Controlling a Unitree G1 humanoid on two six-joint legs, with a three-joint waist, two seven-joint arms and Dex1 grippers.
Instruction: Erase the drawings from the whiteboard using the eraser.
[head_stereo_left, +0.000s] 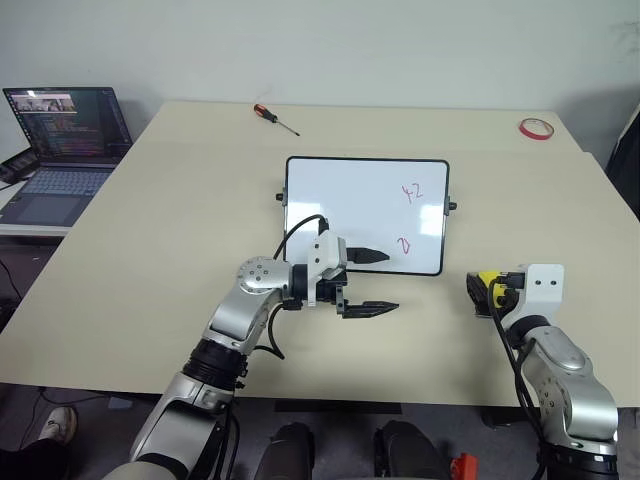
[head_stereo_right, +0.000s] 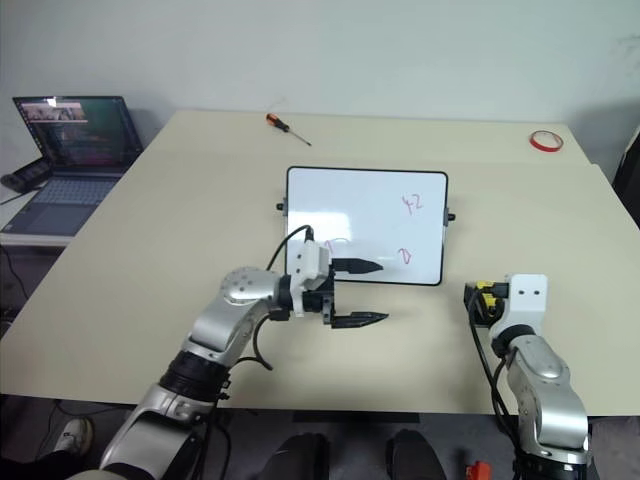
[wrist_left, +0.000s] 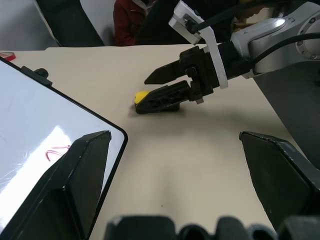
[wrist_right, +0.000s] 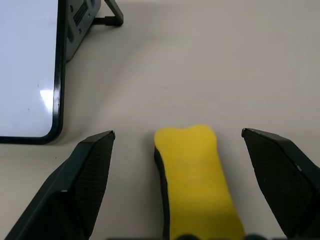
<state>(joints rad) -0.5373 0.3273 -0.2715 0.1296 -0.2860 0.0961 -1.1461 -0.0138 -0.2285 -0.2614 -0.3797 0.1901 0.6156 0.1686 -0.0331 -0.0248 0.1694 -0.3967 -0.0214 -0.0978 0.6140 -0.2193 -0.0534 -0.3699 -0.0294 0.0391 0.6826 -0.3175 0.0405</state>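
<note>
My right gripper is spread wide, a finger on each side of the eraser, which lies flat on the table between them, yellow top up; neither finger touches it. The eraser sits just off the near right corner of the whiteboard, apart from the frame. My left gripper is also spread, holding nothing; it points sideways toward my right arm, one finger over the board's near edge and the other over bare table just in front of it. The whiteboard stands tilted on its stand in the middle of the table. The drawings, red marks, are mostly on its right part: a "42" higher up and a smaller scribble lower down, with another mark by my left gripper. A laptop stands open at the far left, a screwdriver lies beyond the board, and a red tape roll rests near the far right corner.
</note>
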